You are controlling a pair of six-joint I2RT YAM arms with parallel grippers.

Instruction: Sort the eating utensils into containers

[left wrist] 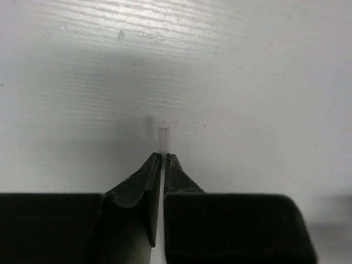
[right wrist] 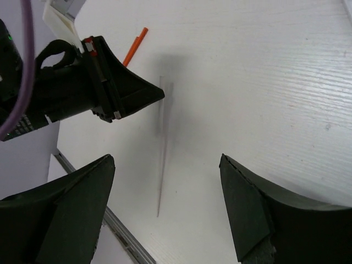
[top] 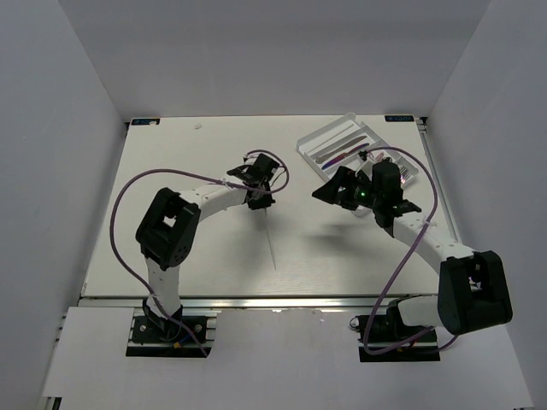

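My left gripper (top: 256, 198) is shut on one end of a long, thin, pale utensil (top: 267, 239) that I see edge-on. I cannot tell what kind it is. Its far tip reaches down toward the table near the front. In the left wrist view the jaws (left wrist: 163, 157) pinch it and a short pale end (left wrist: 163, 137) pokes out. The right wrist view shows the left gripper (right wrist: 157, 93) and the utensil (right wrist: 163, 165). My right gripper (top: 329, 190) (right wrist: 166, 159) is open and empty, between the left gripper and the white tray (top: 329, 128).
The tray at the back right holds a purple-pink utensil (top: 340, 155) and silver ones (top: 338, 141). A red-orange handle (right wrist: 135, 47) lies on the table beyond the left gripper. The table's front rail (right wrist: 118, 231) runs just past the utensil's tip.
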